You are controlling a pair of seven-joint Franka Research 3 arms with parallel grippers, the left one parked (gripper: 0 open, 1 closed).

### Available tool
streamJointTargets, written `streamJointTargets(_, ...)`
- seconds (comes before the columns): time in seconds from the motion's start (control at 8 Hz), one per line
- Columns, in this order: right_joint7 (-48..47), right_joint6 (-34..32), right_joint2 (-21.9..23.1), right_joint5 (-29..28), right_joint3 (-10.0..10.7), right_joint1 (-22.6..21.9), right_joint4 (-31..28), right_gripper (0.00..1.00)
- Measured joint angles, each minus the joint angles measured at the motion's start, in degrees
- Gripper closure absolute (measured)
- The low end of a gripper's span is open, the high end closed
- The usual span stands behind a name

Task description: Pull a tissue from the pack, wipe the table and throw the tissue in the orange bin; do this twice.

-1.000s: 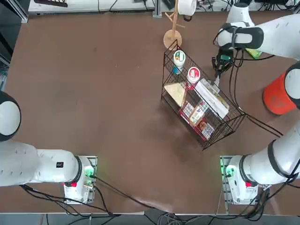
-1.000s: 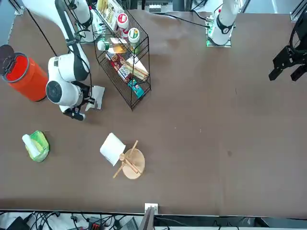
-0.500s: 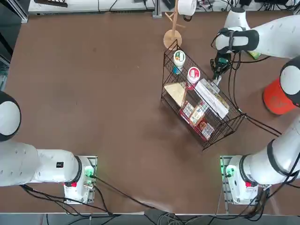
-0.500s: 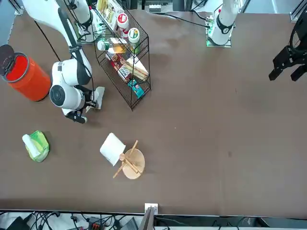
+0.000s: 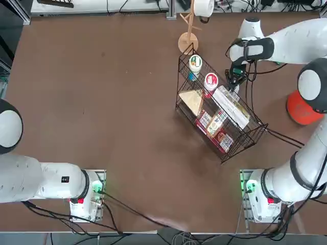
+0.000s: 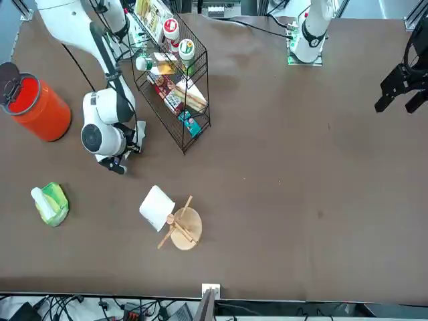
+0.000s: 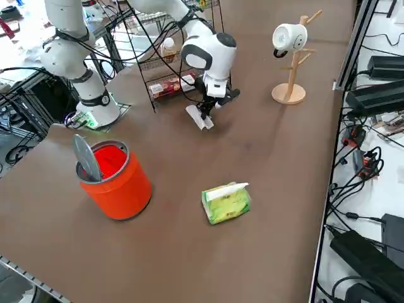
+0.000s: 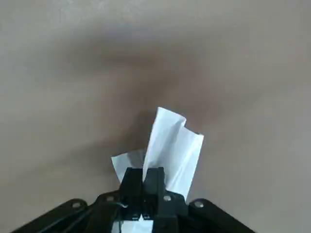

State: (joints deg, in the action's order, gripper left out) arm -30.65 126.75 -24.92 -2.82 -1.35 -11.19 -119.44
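My right gripper (image 8: pixel 142 177) is shut on a white tissue (image 8: pixel 170 145) and presses it onto the dark-brown table (image 5: pixel 102 102). It works right beside the far end of the wire rack; the side view shows the gripper (image 7: pixel 206 112) with the tissue (image 7: pixel 198 118) trailing flat on the tabletop. The green pack (image 7: pixel 226 202) with its white tuft lies further toward my right, apart from the gripper, also in the front view as the pack (image 6: pixel 50 202). The orange bin (image 7: pixel 113 177) stands open at the table's right edge, the same bin (image 5: pixel 301 107) partly under my arm from above.
A black wire basket rack (image 5: pixel 217 115) with cups and boxes stands just left of the gripper. A wooden stand with a white mug (image 7: pixel 290 63) is at the far edge. The bin's grey lid (image 7: pixel 85 158) tilts up. Cables run from my arm's base.
The right gripper has lowered the tissue to the table. It has stayed shut on the tissue throughout.
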Motion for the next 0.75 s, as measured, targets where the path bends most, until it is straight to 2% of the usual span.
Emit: streamJointTargets(0.75,-1.41,1.24,-0.67,0.37,0.00,-0.79,0.01,0.99)
